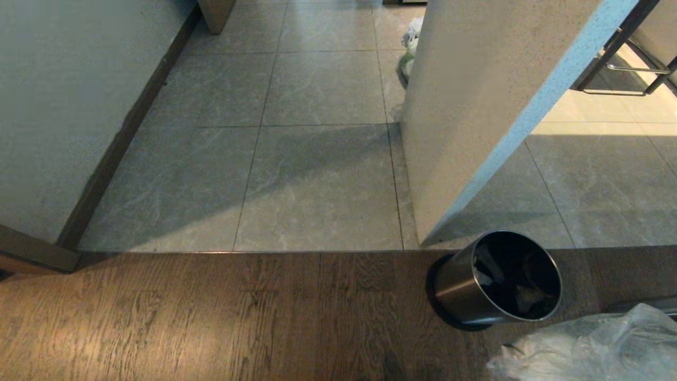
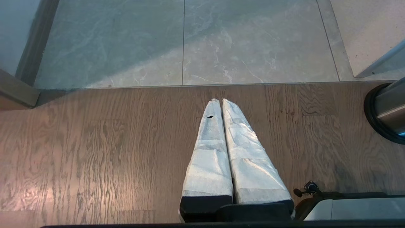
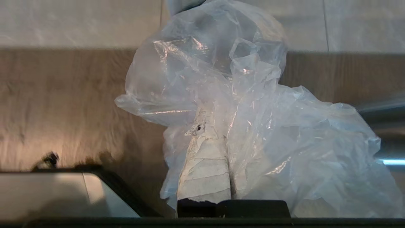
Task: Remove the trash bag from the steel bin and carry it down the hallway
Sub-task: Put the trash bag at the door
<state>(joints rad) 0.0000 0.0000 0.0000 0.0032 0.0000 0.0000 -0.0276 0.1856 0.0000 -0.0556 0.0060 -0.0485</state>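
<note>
Clear plastic of the trash bag (image 3: 240,104) is bunching around the right hand (image 3: 218,126), which is clamping it tight, already out of the steel bin (image 1: 497,278) just ahead of it. Carrying is starting; next the base needs turning onto the hallway (image 1: 317,174) tiles. Left hand (image 2: 220,100) is hanging closed and empty.

You have a brushed-steel bin (image 1: 465,288) with a black plastic base ring, a thin, glossy, crinkled clear plastic bag (image 3: 253,126), matt grained wood flooring (image 1: 211,317), polished marble-look tiles (image 1: 317,180), and white-taped, rough-wrapped claw fingers (image 2: 208,152).
</note>
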